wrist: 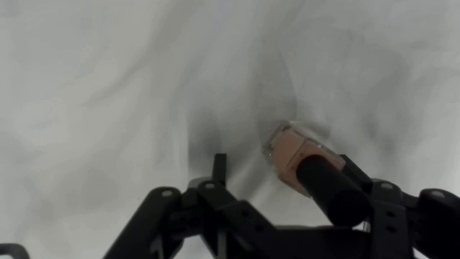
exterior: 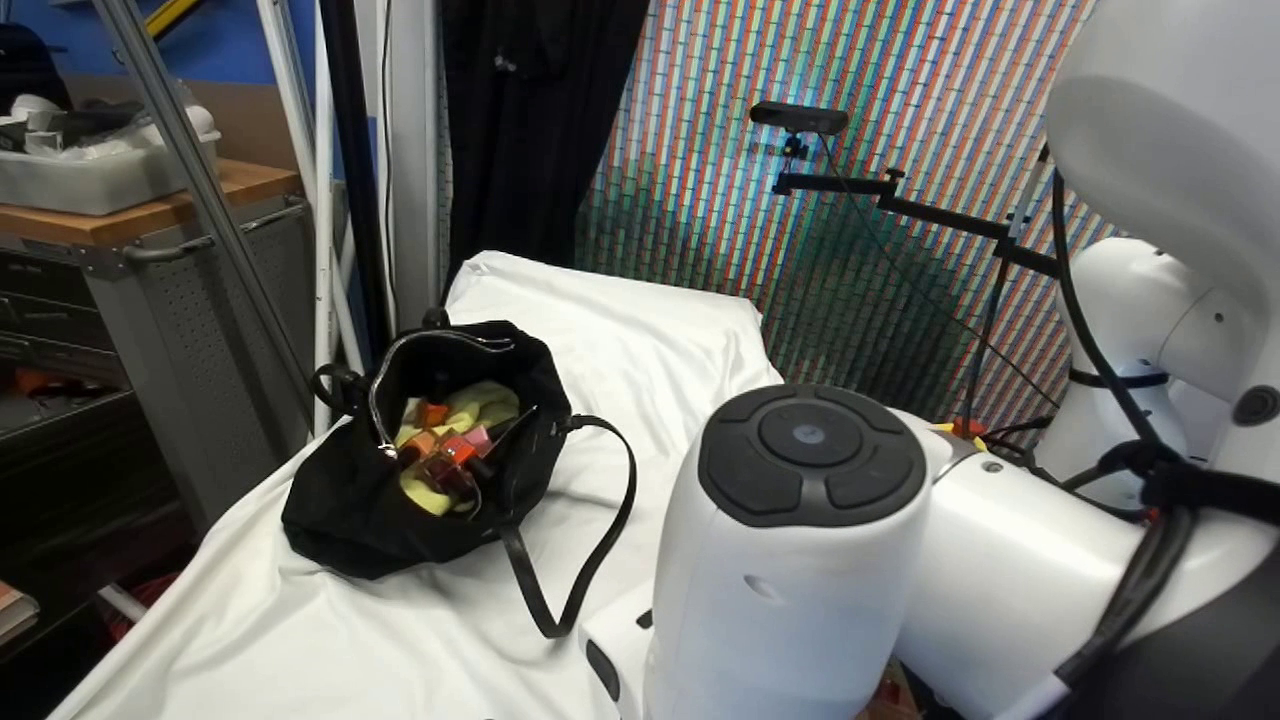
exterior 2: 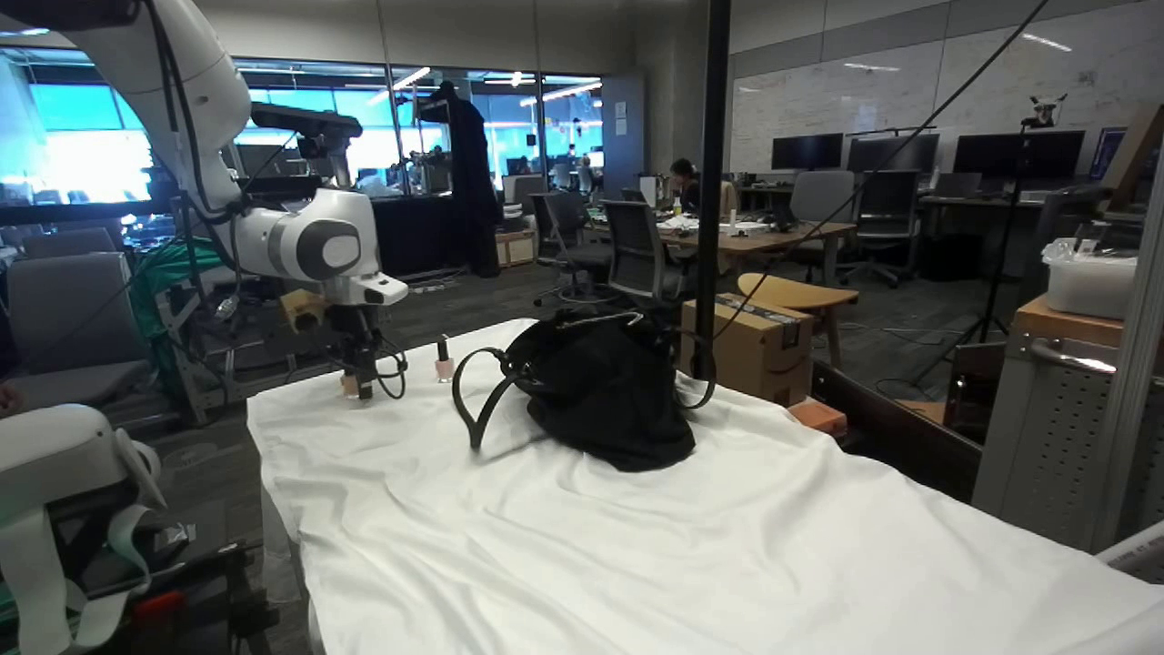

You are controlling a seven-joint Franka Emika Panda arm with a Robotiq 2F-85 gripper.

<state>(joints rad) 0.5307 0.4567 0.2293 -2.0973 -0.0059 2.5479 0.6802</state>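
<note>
1. fingers spread apart, down low at the white-draped bench.
2. peach nail polish bottle sits in the gap between them, on the bench, near its edge.
3. bottle is close up to the finger on the right of the wrist view; touching or not, can't tell. clear gap to the opposite finger.
4. black cap points up toward the wrist camera; looks upright, slight tilt can't be ruled out.
5. in an exterior view the same bottle is just a peach patch, partly hidden by the fingers.
6. pinkish second bottle, dark top, stands upright on the bench, between fingers and bag.
7. black bag on the bench in both exterior views, mouth gaping, strap looped out beside it.
8. in the bag: yellow fabric plus small red, orange and pink pieces, too small to identify.
9. cardboard box beyond the bench.
</note>
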